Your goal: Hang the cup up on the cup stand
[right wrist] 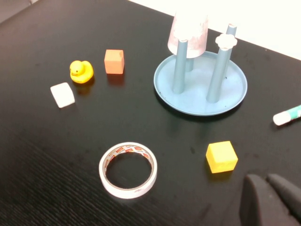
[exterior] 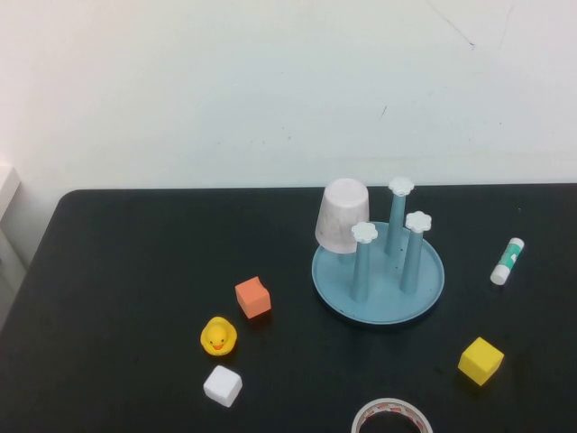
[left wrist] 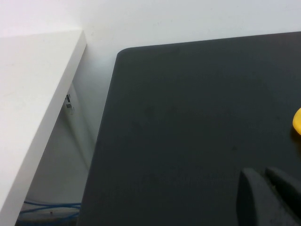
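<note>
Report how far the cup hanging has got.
Done: the cup sits upside down over a peg of the cup stand. In hand: nothing; the left gripper and right gripper are shut, empty and away from the stand. Left: seemingly nothing.

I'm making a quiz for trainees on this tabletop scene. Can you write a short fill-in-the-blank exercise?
1. The pale pink plastic cup sits upside down over a peg of the light blue ____.
2. The yellow rubber ____ sits between the orange cube and the white cube.
3. Both the left gripper and right gripper are ____.

Missing words: cup stand; duck; shut
</note>
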`<move>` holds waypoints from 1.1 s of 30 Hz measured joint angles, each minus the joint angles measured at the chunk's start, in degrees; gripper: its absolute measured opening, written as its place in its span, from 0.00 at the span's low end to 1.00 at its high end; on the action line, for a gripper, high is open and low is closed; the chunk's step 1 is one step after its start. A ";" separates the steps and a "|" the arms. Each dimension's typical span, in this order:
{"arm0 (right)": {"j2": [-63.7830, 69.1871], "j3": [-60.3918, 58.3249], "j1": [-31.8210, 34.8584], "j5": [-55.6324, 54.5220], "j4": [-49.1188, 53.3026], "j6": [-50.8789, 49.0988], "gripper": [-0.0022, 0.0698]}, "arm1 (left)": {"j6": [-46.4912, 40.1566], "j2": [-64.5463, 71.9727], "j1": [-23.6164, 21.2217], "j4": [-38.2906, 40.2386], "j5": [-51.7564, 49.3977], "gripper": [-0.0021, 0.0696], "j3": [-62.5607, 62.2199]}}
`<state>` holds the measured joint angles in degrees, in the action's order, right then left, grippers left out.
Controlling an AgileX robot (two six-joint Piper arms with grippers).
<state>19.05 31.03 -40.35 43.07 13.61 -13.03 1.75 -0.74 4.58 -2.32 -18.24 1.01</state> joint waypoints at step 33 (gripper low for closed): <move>-19.70 -29.63 42.58 -23.05 -0.21 -0.35 0.03 | 0.00 0.00 0.00 0.00 0.00 0.03 0.00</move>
<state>-0.64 1.40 2.23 20.02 13.40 -13.38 1.75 -0.74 4.58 -2.32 -18.24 1.01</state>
